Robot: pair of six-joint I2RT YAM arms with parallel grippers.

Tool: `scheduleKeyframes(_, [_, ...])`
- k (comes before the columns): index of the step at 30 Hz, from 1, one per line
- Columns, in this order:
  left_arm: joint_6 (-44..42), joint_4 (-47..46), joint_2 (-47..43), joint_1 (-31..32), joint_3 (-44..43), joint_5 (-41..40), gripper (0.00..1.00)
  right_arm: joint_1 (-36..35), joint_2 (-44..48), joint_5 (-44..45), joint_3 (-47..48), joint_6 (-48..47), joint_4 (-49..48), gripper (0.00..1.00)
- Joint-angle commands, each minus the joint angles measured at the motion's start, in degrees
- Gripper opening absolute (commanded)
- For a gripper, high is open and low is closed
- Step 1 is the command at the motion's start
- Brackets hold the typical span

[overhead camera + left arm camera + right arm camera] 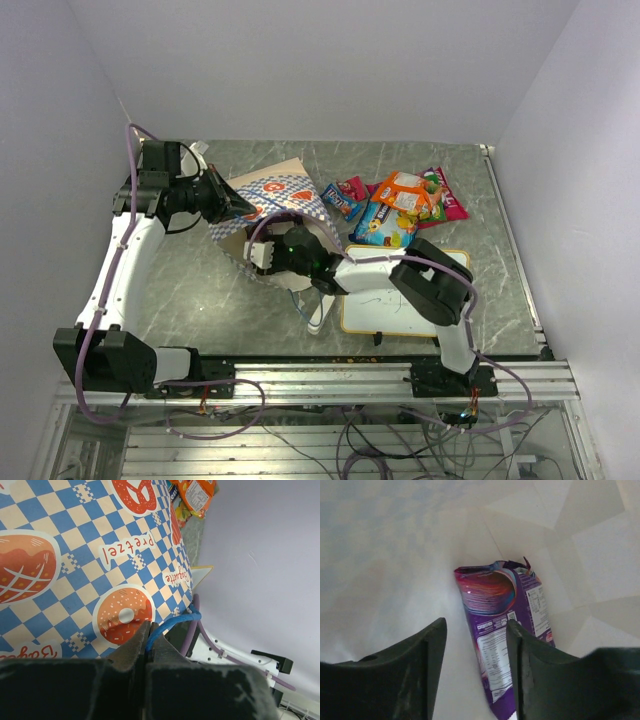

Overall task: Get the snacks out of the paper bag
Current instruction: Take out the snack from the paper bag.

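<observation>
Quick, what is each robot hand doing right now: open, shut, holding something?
Left hand: closed on the blue cord handle of the paper bag.
Right hand: open inside the bag, purple snack packet at its fingertips, not gripped.

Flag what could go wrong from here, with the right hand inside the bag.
1. The purple packet lies off-centre to the open right hand, partly behind one finger. Closing may catch just an edge, and it could slip.
2. The left hand holds the paper bag only by its thin blue cord. A tug on withdrawal might slip or tear it, letting the bag sag.
</observation>
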State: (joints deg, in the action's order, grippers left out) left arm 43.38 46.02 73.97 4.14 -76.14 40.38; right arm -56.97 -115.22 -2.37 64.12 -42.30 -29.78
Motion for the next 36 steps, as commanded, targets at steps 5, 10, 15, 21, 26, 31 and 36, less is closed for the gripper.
scheduleKeyframes(5, [-3.0, 1.6, -0.2, 0.7, -1.9, 1.4, 0.07, 3.7, -6.8, -3.7, 4.8, 1.6, -5.2, 0.7])
scheduleKeyframes(10, [-2.8, 1.3, 0.4, 1.1, -2.3, 2.3, 0.07, 4.5, -10.0, -6.3, 8.5, 3.3, -4.8, 0.79])
scheduleKeyframes(15, [-2.2, 0.3, 1.3, 2.0, -2.3, 2.4, 0.07, 5.2, -14.4, -2.2, 12.1, 7.8, -7.9, 0.8])
scheduleKeyframes(21, [-2.8, 1.5, 1.7, 2.0, -3.1, 2.0, 0.07, 6.4, -19.0, -0.3, 16.0, 11.7, -6.6, 0.7])
scheduleKeyframes(26, [-4.0, 3.3, 2.4, 2.0, -4.3, 1.5, 0.07, 7.1, -21.0, 2.8, 17.8, 12.7, -3.7, 0.34])
scheduleKeyframes(31, [-4.8, 4.6, 2.5, 2.0, -5.1, 0.8, 0.07, 7.1, -19.3, 1.2, 18.4, 10.1, -1.8, 0.11])
scheduleKeyframes(36, [-5.1, 4.9, 2.9, 2.0, -6.0, -0.1, 0.07, 6.9, -15.5, -0.5, 18.2, 8.6, 0.0, 0.0])
